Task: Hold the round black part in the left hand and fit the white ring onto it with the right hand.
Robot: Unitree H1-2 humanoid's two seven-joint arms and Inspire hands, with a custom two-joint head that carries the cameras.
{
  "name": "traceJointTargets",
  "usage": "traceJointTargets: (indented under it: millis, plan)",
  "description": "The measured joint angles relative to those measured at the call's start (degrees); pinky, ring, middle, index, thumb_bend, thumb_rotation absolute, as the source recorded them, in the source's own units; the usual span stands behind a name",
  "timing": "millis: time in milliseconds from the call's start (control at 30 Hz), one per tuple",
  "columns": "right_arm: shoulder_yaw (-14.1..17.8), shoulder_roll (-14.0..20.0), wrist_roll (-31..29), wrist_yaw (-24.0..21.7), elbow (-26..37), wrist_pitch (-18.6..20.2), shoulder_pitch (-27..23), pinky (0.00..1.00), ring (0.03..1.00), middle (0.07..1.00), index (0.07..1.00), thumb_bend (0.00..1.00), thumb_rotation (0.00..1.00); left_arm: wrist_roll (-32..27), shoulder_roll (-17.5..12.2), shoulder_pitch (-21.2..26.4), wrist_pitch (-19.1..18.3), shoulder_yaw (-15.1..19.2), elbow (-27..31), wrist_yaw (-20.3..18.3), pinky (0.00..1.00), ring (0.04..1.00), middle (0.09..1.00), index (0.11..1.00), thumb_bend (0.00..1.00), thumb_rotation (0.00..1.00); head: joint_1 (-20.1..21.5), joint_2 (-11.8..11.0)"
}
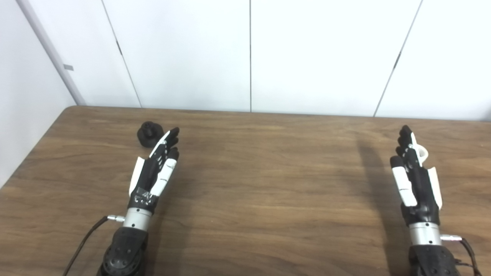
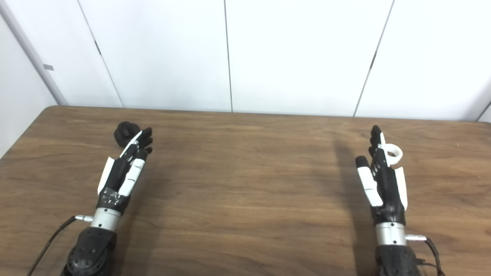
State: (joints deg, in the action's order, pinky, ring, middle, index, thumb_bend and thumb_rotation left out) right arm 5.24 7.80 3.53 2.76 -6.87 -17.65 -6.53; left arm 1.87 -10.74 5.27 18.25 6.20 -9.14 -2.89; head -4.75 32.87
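Observation:
The round black part point(image 1: 147, 133) stands on the wooden table at the far left, with a small knob on top. My left hand point(image 1: 155, 168) hovers just in front of it, fingers straight and apart, fingertips close beside the part, holding nothing. On the right side lies the white ring point(image 2: 393, 151), partly hidden behind my right hand point(image 2: 379, 176). That hand is also open, fingers stretched out, with its fingertips beside the ring on its left.
The brown wooden table point(image 1: 268, 184) runs to a white panelled wall at the back. Its left edge point(image 1: 34, 145) slants well away from the black part. A cable point(image 1: 82, 241) trails from the left wrist.

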Motion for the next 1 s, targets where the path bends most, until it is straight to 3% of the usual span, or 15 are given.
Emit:
traceJointTargets:
  millis: [333, 500, 700, 767, 1000]
  plan:
    - [0.0, 0.0, 0.0, 0.0, 0.0, 0.0, 0.0, 0.97, 1.000, 1.000, 0.993, 0.48, 0.85, -0.1, 0.0, 0.0, 0.1, 0.0, -0.1, 0.0, 0.89, 0.939, 0.953, 0.934, 0.59, 0.83, 0.1, -0.1]
    - [-0.2, 0.0, 0.3, 0.1, 0.0, 0.0, 0.0, 1.00, 1.000, 1.000, 0.989, 0.48, 0.87, 1.8, -0.1, 0.1, 0.6, -0.1, -0.2, 1.1, 0.87, 0.932, 0.943, 0.918, 0.67, 0.80, -0.1, -0.4]
    - [-0.2, 0.0, 0.3, 0.1, -0.2, -0.1, -0.1, 1.00, 1.000, 1.000, 0.989, 0.48, 0.86, 6.2, -0.4, 0.4, 3.0, -0.4, -0.7, 4.1, 0.81, 0.895, 0.913, 0.894, 0.66, 0.56, -1.0, -0.6]
    - [-0.2, 0.0, 0.4, 0.1, -0.3, -0.2, -0.1, 1.00, 1.000, 1.000, 0.993, 0.46, 0.86, 7.3, -0.5, 0.6, 3.6, -0.5, -1.0, 5.6, 0.76, 0.843, 0.858, 0.852, 0.71, 0.44, -1.6, -0.8]
    - [-0.2, 0.2, 0.2, -0.1, -0.7, -1.1, -0.4, 0.99, 1.000, 1.000, 0.990, 0.41, 0.84, 17.5, -2.0, 1.9, 6.6, -4.0, -1.9, 15.7, 0.67, 0.742, 0.760, 0.756, 0.84, 0.30, -3.2, -1.6]
